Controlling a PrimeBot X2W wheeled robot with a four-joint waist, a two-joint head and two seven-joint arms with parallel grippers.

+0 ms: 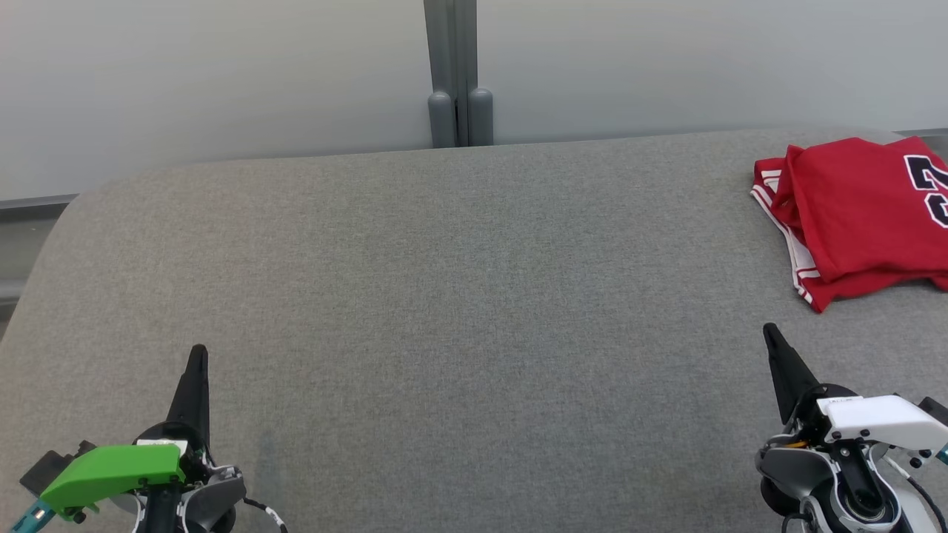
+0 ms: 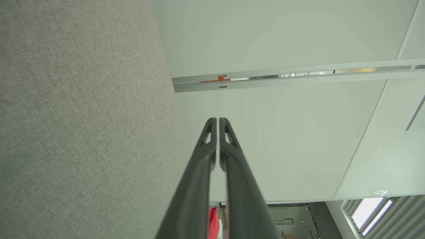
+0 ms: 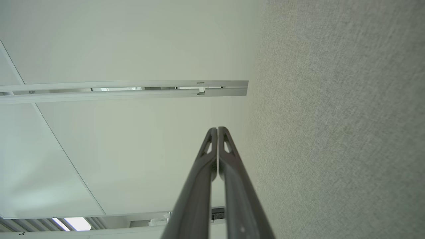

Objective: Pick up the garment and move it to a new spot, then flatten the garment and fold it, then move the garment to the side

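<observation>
A red garment [image 1: 863, 215] with white stripe trim and dark numerals lies folded at the far right of the grey fabric table [image 1: 459, 296], cut off by the head view's edge. My left gripper [image 1: 198, 351] is shut and empty at the lower left, far from the garment. At the lower right my right gripper [image 1: 770, 330] is also shut and empty, a short way in front of the folded garment. In the left wrist view the fingers of the left gripper [image 2: 218, 120] meet at the tips, with a sliver of the red garment [image 2: 213, 223] behind them. The right gripper [image 3: 217, 129] has its fingers pressed together too.
A pale partition wall [image 1: 222, 74] with a grey post [image 1: 459, 81] stands behind the table's far edge. The table's left corner [image 1: 67, 215] is rounded. The grey surface spreads wide between both grippers.
</observation>
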